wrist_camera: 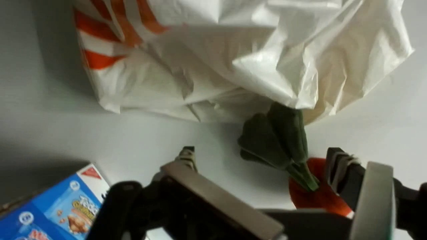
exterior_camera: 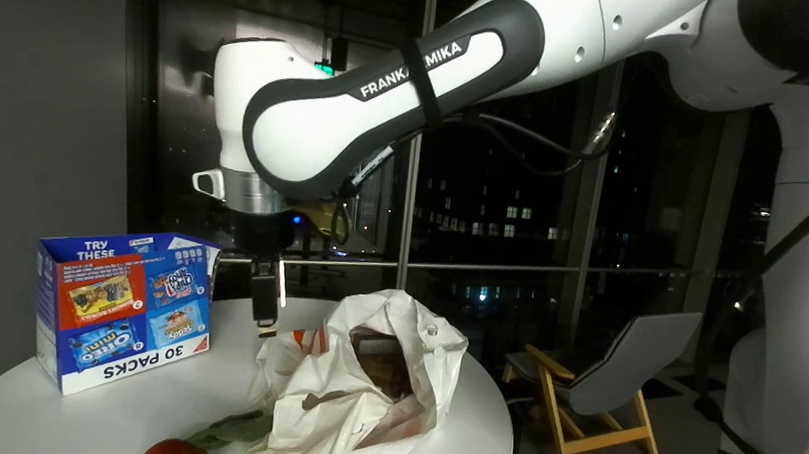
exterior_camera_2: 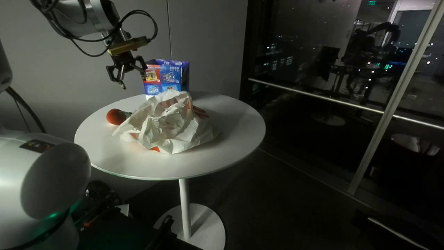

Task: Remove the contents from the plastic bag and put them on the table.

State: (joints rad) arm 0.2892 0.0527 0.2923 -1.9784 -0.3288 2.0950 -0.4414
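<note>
Hanging wide apart and empty, the fingers [exterior_camera: 265,306] are over the table [exterior_camera: 92,419] beside the bag [exterior_camera: 326,385], not above it; brown contents [exterior_camera: 388,377] show inside, past the bag's near edge, so the next reach likely goes sideways, then down into it.

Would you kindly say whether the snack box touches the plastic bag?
Apart: in the wrist view, tabletop shows between the snack box and the plastic bag.

The claw [exterior_camera_2: 134,81] hangs spread, the plastic bag [exterior_camera_2: 170,125] crumpled on the table [exterior_camera_2: 237,130].
</note>
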